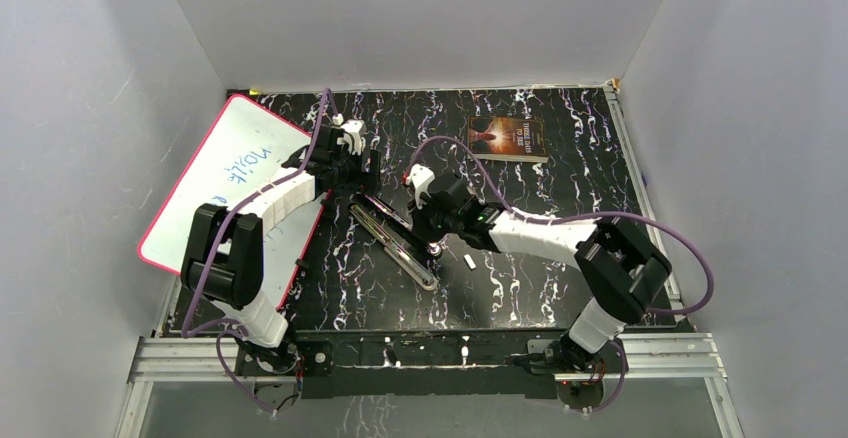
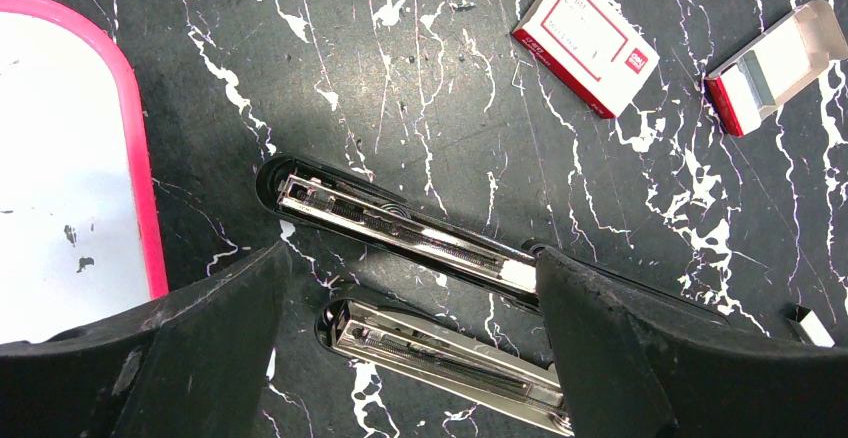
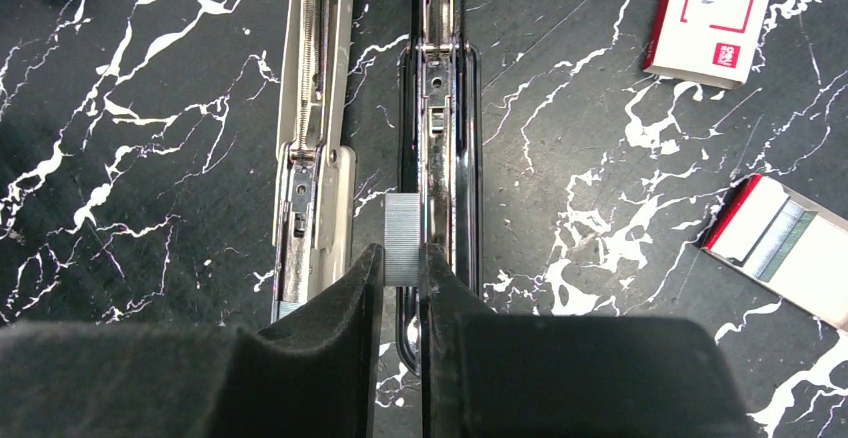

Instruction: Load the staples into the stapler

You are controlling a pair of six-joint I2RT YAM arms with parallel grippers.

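Two staplers lie folded open flat on the black marbled table, side by side. In the right wrist view the silvery stapler (image 3: 315, 158) is on the left and the black-rimmed one on the right. My right gripper (image 3: 402, 263) is shut on a short strip of staples (image 3: 402, 233), which hangs just over the left edge of the black-rimmed stapler. My left gripper (image 2: 412, 308) stands wide open above both staplers and holds nothing.
A red-and-white staples box (image 2: 585, 38) and its open tray (image 2: 775, 63) lie beyond the staplers. A small white strip (image 1: 468, 259) lies loose to the staplers' right. A pink-rimmed whiteboard (image 1: 225, 173) lies at the left, a book (image 1: 508, 138) at the back.
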